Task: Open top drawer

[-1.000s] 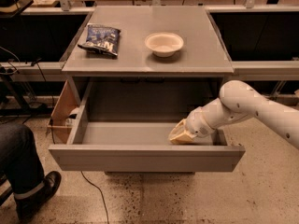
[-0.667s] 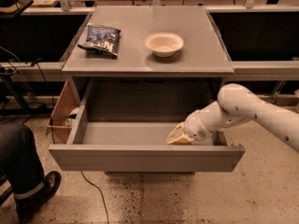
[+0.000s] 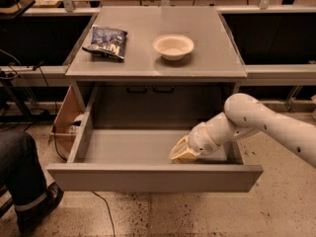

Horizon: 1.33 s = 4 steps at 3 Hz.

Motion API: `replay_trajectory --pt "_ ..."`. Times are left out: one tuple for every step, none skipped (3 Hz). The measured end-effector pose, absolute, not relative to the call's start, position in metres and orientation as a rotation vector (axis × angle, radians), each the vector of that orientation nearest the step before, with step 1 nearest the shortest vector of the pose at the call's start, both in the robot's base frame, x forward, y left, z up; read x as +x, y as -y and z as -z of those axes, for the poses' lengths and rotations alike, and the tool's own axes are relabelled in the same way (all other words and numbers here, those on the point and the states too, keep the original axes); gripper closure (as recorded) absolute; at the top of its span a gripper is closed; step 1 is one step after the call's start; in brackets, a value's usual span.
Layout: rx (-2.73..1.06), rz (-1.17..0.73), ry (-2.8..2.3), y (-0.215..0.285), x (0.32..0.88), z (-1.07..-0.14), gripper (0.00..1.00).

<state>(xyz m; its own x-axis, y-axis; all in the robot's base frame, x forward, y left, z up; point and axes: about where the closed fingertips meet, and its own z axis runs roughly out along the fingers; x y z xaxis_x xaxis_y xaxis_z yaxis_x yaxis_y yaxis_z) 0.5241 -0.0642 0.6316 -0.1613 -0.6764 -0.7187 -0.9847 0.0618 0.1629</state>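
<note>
The top drawer (image 3: pixel 153 177) is a wide grey drawer with a flat front panel, pulled far out of the cabinet. Its shallow grey box (image 3: pixel 128 144) is bare inside. My gripper (image 3: pixel 182 154), cream-coloured on a white arm (image 3: pixel 266 127), reaches in from the right. It sits low inside the drawer, right behind the front panel and a little right of the middle.
A white bowl (image 3: pixel 173 46) and a dark blue snack bag (image 3: pixel 105 42) lie on the cabinet top (image 3: pixel 207 58). A person's leg and boot (image 3: pixel 24 181) are at the lower left. A cardboard box (image 3: pixel 64 120) stands left of the drawer. A cable (image 3: pixel 106 211) runs over the floor.
The drawer front has come a little farther out toward the camera. My gripper has moved with it, slightly left and forward.
</note>
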Motion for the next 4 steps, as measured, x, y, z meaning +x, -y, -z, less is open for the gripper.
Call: replay_trajectory --pt "-1.671 -0.977 -1.854 0.051 0.496 -0.633 1.0" --pt "-1.68 -1.045 -1.844 0.046 0.471 -0.634 1.0" --pt "-1.68 -1.045 -1.844 0.046 0.472 -0.634 1.0" --pt "-1.661 -1.135 -1.795 0.037 0.449 -0.638 1.0"
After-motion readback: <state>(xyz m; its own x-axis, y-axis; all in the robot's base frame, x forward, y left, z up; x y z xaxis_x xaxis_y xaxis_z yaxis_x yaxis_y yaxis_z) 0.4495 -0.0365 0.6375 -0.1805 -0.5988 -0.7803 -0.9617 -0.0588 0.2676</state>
